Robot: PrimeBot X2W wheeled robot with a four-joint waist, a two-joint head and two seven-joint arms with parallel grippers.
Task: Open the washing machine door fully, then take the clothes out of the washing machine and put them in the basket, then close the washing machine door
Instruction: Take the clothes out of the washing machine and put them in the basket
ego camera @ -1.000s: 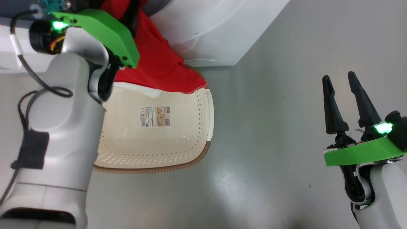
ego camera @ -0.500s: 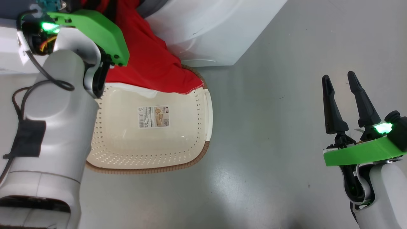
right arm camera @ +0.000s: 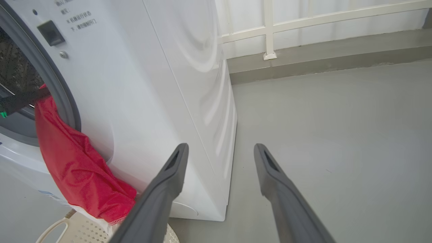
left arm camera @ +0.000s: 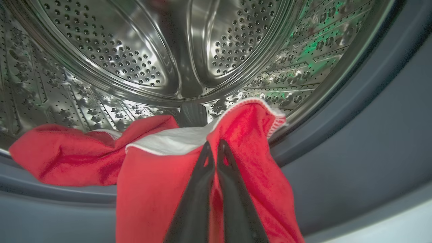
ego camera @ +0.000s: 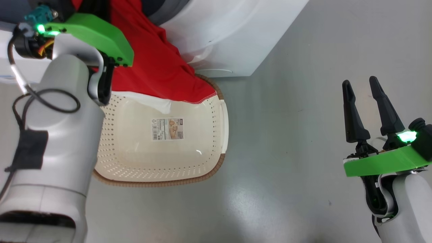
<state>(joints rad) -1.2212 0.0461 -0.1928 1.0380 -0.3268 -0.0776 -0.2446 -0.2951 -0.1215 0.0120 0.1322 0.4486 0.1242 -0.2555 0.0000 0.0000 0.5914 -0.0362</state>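
Left wrist view shows left gripper (left arm camera: 214, 144) clamped on the clothes (left arm camera: 152, 189).

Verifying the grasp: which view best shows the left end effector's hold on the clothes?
The left wrist view: the left end effector is shut on the red clothes at the drum mouth. In the head view the left arm covers the grip; the right wrist view shows the fabric hanging toward the basket.

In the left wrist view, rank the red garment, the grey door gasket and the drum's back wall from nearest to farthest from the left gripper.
1. The red garment, pinched in the left gripper.
2. The grey door gasket, close by, lower right.
3. The drum's back wall, deep inside, ahead.
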